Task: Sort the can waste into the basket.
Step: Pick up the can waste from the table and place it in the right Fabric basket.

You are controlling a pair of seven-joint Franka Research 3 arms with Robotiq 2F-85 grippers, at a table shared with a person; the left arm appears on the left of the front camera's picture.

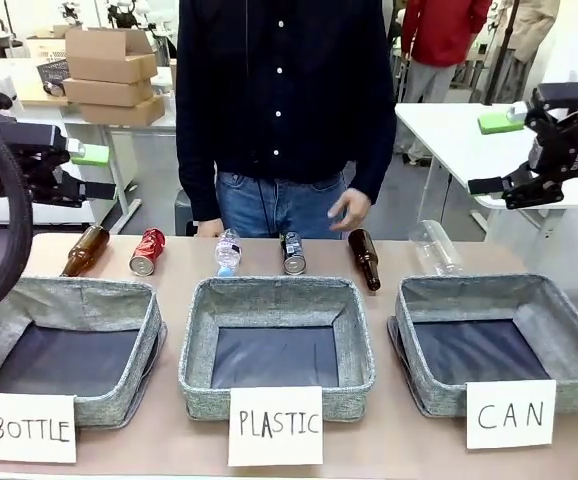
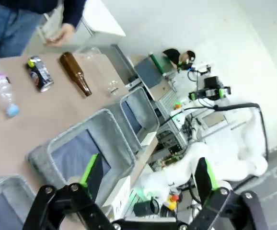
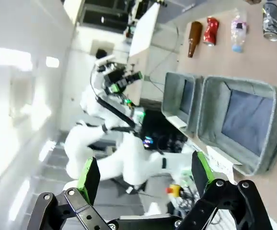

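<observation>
The red dented can [image 1: 147, 250] [image 3: 210, 29] and the dark can [image 1: 292, 252] [image 2: 40, 74] [image 3: 271, 19] lie on their sides in a row at the far side of the table. The grey basket signed "CAN" [image 1: 569, 385] [image 2: 137, 109] stands at the front right with nothing in it. My left gripper [image 1: 94, 172] [image 2: 147, 172] hangs open, high above the table's left end. My right gripper [image 1: 494, 153] [image 3: 143, 177] hangs open, high above the right end. Neither one touches anything.
Two brown glass bottles [image 1: 84, 250] [image 1: 364, 258] and two clear plastic bottles [image 1: 228, 250] [image 1: 434, 248] lie in the same row. Baskets signed "BOTTLE" [image 1: 89, 300] and "PLASTIC" [image 1: 274, 292] stand left and middle. A person stands behind the table, one hand [image 1: 349, 208] just above the row.
</observation>
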